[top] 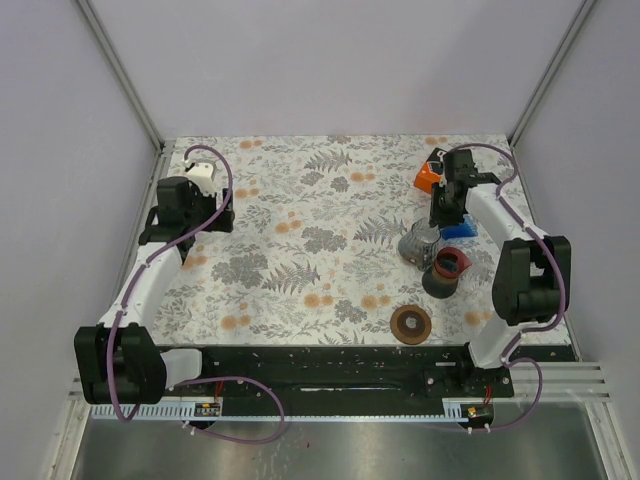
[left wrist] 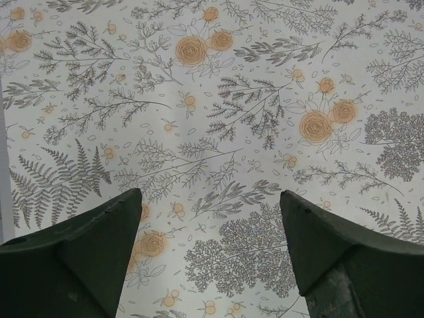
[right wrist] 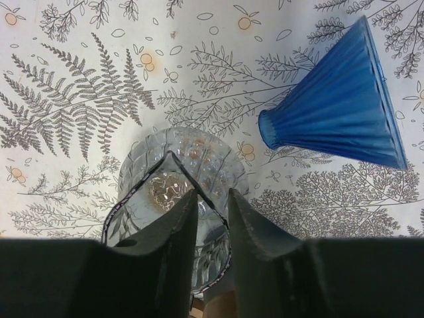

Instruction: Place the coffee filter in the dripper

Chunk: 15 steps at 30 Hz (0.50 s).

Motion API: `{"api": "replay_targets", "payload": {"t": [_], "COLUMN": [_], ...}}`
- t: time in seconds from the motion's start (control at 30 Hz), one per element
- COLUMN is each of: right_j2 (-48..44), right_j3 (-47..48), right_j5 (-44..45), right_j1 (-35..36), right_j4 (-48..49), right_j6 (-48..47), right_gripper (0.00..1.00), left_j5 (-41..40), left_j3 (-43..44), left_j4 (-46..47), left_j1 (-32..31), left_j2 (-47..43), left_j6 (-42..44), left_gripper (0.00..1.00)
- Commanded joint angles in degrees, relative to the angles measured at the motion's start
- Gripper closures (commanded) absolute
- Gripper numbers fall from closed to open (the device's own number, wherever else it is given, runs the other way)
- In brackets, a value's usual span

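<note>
White walls close round a table spread with a floral cloth (top: 300,230) printed with grey ferns and orange blossoms. Over its far left corner the left gripper (left wrist: 211,195) hangs with its jaws wide apart and only the cloth between them. On the right side, the right gripper (right wrist: 212,195) points down at a clear faceted cone-shaped vessel (right wrist: 199,159). Its two fingers stand close together astride the near wall of the rim, and whether they pinch it cannot be told. Just beside the vessel, towards the table's right edge, a blue ribbed cone (right wrist: 338,112) lies on its side on the cloth, apart from the vessel and the fingers. Behind them an orange object (top: 428,180) sits near the back edge. Nearer the arm bases stand a dark cup with a reddish rim (top: 447,268) and a flat brown disc (top: 411,323).
</note>
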Motion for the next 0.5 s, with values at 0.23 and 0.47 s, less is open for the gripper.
{"api": "replay_targets", "payload": {"t": [0.23,0.47], "right_j2": [5.9,6.7], "right_j3": [7.6,7.6], "right_j5": [5.3,2.9], "right_j1": [8.6,9.3], "right_j4": [-5.2,-4.8], "right_j6": [-8.5,-8.3], "right_gripper": [0.80,0.74], "left_j5": [-1.6,-2.7], "left_j3": [3.4,3.3], "left_j4": [0.1,-0.1], "left_j1": [-0.1,0.1], "left_j2": [-1.3,-1.2], "left_j6": [1.2,1.9], "left_gripper": [0.11,0.11]}}
